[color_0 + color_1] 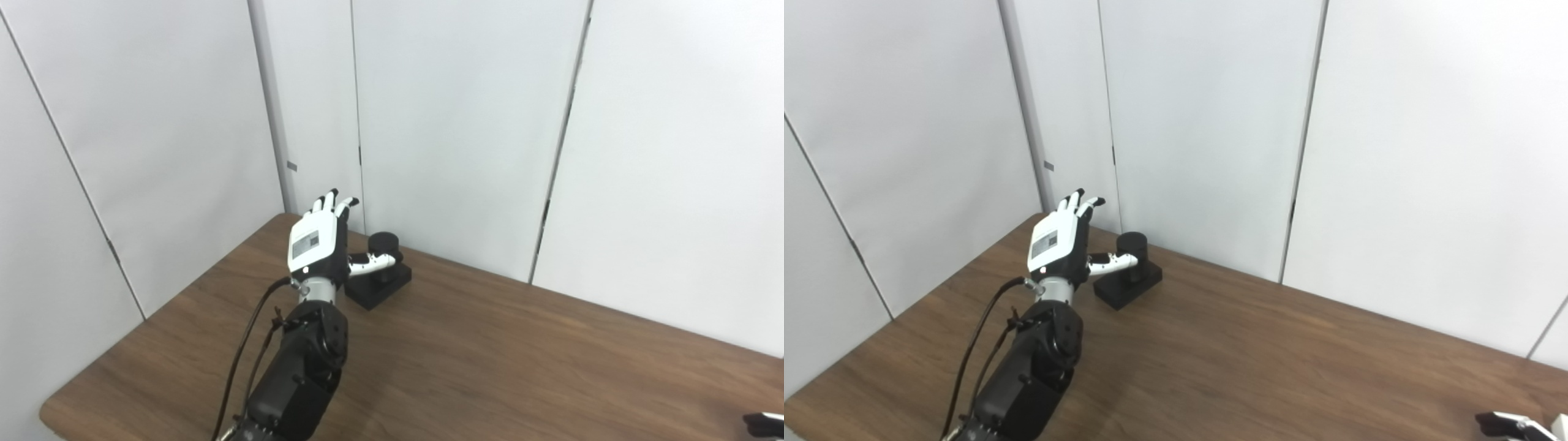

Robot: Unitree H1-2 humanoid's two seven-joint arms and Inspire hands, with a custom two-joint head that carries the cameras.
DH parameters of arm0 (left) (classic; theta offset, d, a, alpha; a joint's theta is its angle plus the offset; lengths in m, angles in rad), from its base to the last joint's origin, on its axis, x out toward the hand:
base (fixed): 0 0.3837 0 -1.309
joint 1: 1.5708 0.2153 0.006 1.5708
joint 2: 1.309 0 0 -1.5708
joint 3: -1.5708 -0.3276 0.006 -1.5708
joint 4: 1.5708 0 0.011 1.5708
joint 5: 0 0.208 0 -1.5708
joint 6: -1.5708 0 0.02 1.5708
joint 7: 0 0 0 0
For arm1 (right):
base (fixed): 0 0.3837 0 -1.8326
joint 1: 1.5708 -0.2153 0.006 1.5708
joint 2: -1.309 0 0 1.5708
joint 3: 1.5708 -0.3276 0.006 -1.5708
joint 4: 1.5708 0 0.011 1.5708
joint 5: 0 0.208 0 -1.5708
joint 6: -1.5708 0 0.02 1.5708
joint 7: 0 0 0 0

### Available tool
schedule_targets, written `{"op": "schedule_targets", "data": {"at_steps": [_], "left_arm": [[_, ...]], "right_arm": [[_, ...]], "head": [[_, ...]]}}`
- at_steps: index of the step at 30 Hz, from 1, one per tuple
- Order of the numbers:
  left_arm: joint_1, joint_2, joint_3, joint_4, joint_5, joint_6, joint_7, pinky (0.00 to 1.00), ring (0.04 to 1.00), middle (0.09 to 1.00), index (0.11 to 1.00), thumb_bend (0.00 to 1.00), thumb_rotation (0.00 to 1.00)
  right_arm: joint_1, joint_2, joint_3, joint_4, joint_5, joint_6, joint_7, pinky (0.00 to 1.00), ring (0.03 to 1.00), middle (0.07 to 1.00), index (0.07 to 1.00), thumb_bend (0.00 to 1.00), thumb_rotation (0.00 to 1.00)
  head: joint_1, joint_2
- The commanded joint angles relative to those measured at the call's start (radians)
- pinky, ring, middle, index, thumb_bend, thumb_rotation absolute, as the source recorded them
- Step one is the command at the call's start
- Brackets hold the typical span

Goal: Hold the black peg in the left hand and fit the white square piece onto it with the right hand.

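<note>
The black peg (384,245) is a short upright cylinder on a rectangular black base (380,285), standing near the table's far left corner. My left hand (318,242) hovers just left of it, fingers spread and pointing up, thumb reaching across in front of the cylinder. It holds nothing. Only a dark and white tip of my right hand (1513,424) shows at the bottom right edge, too little to tell its state. A sliver of white (1560,425) shows at the right edge beside it; I cannot tell whether it is the white square piece.
The brown wooden table (490,367) runs from the left corner to the right edge. White wall panels (465,122) stand close behind the peg. A black cable (245,355) hangs along my left forearm.
</note>
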Motion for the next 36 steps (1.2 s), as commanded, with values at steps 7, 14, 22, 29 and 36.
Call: {"op": "schedule_targets", "data": {"at_steps": [7, 14, 22, 29, 36], "left_arm": [[-0.064, 0.003, 0.027, 0.059, 0.115, 0.003, -0.076, 0.91, 1.000, 1.000, 0.885, 1.00, 0.61], [-0.080, -0.009, 0.037, 0.145, 0.196, 0.003, -0.128, 0.90, 1.000, 1.000, 0.894, 1.00, 0.65], [-0.098, -0.008, 0.031, 0.226, 0.223, 0.003, -0.130, 0.91, 1.000, 1.000, 0.888, 1.00, 0.63], [-0.114, -0.004, 0.021, 0.278, 0.236, 0.003, -0.137, 0.95, 1.000, 1.000, 0.891, 1.00, 0.60], [-0.135, 0.013, 0.001, 0.332, 0.227, 0.003, -0.155, 0.95, 1.000, 1.000, 0.875, 1.00, 0.56]], "right_arm": [[-0.032, -0.016, -0.017, -0.034, 0.014, -0.036, -0.008, 0.43, 0.584, 0.646, 0.646, 0.66, 0.00], [-0.027, -0.016, -0.018, -0.056, 0.016, -0.013, 0.003, 0.44, 0.601, 0.663, 0.656, 0.66, 0.00], [-0.021, -0.010, -0.021, -0.075, 0.015, -0.007, 0.013, 0.44, 0.597, 0.656, 0.648, 0.67, 0.00], [-0.019, -0.010, -0.020, -0.080, 0.014, -0.013, 0.015, 0.44, 0.588, 0.653, 0.647, 0.67, 0.00], [-0.014, -0.002, -0.021, -0.107, 0.007, 0.008, 0.024, 0.45, 0.592, 0.651, 0.644, 0.67, 0.00]], "head": [[0.000, 0.007], [-0.003, 0.013], [-0.004, 0.020], [-0.009, 0.027], [-0.017, 0.032]]}}
